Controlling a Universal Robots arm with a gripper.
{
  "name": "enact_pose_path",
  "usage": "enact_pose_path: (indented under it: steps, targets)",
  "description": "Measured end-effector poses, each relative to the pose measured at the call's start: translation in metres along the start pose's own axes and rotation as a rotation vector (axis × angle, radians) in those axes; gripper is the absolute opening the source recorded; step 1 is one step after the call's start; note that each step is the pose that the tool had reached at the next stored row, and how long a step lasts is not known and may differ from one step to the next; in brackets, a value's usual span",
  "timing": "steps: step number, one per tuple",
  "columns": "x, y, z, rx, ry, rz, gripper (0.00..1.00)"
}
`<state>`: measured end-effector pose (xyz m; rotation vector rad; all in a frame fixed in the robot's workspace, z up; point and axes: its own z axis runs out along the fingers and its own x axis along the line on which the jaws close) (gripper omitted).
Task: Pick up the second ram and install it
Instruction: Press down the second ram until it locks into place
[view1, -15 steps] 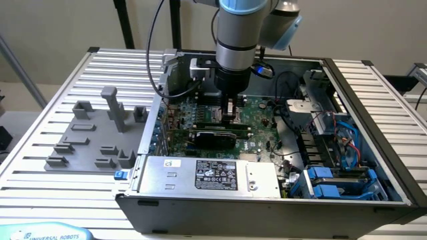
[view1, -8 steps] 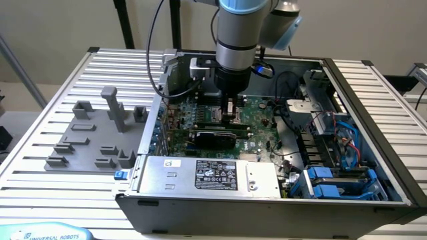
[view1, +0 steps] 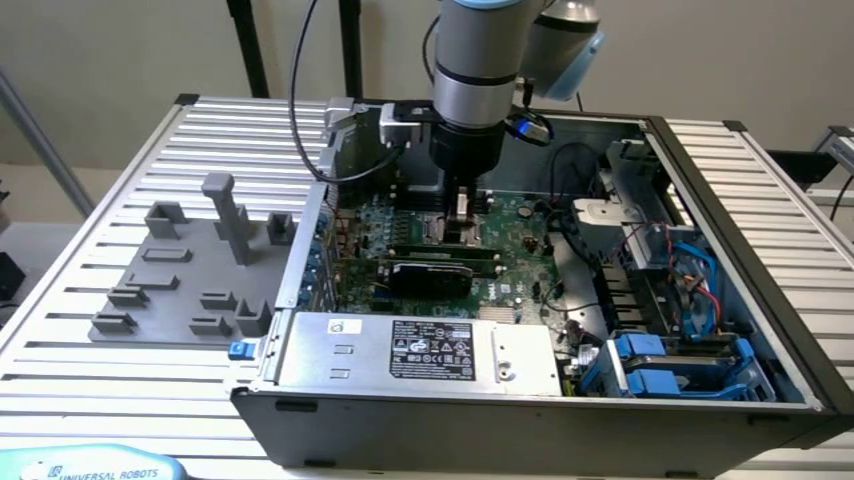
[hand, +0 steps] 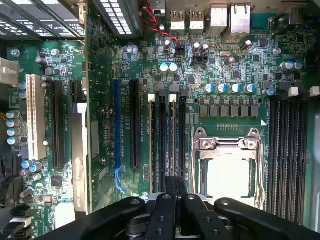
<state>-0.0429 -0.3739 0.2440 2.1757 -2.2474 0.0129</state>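
Observation:
My gripper (view1: 461, 218) reaches down inside the open computer case, low over the green motherboard (view1: 514, 235). In the wrist view its black fingers (hand: 172, 184) are shut together with nothing between them. They hang over the near end of the memory slots beside the CPU socket (hand: 227, 170). The second ram (hand: 172, 131) stands edge-on as a thin stick in a slot with a white latch, right below the fingertips. I cannot tell whether they touch it. Another stick (hand: 152, 135) stands two slots away. From outside, green sticks (view1: 424, 249) lie just in front of the gripper.
Grey fixture blocks (view1: 200, 270) stand on the slatted table at the exterior view's left. The power supply (view1: 420, 350) closes the case's front. Cables and blue drive bays (view1: 667, 360) fill its right side. More black slots (hand: 287, 150) lie beyond the socket, expansion slots (hand: 55, 125) on the other side.

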Motion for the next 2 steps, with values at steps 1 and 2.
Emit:
enact_pose_path:
  steps: [1, 2]
  targets:
    - [0.0, 0.0, 0.0, -0.0001, 0.0, 0.0, 0.11]
    - [0.0, 0.0, 0.0, 0.0, 0.0, 0.0, 0.11]
